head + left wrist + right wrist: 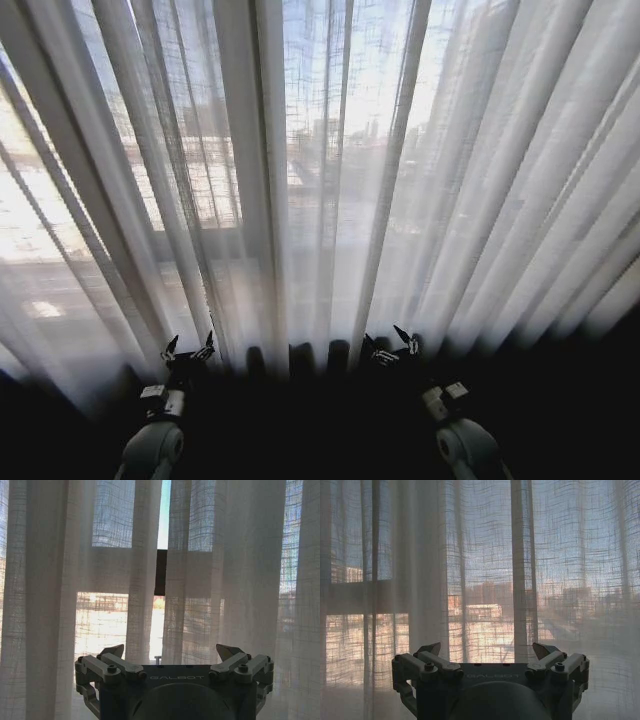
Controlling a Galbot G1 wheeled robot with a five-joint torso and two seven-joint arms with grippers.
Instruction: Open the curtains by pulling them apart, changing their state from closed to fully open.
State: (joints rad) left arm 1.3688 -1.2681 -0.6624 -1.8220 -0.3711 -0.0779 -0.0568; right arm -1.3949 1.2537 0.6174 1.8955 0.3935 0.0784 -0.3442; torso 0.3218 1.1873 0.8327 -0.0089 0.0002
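The curtains (330, 170) hang closed across the window as sheer white pleated panels. In the left wrist view the curtains (115, 580) show a narrow slit between two panel edges, straight ahead of my left gripper (171, 652). That left gripper (189, 349) sits low at the curtain's foot, open and holding nothing. My right gripper (390, 344) is also low, a little right of centre, open and empty. In the right wrist view the right gripper (487, 650) faces the curtains (485, 570) with fabric pleats in front of it.
Dark window frame bars (161, 572) show through the slit and behind the fabric. City buildings (480, 605) are visible through the sheer cloth. The floor (320, 430) below the curtain hem is dark.
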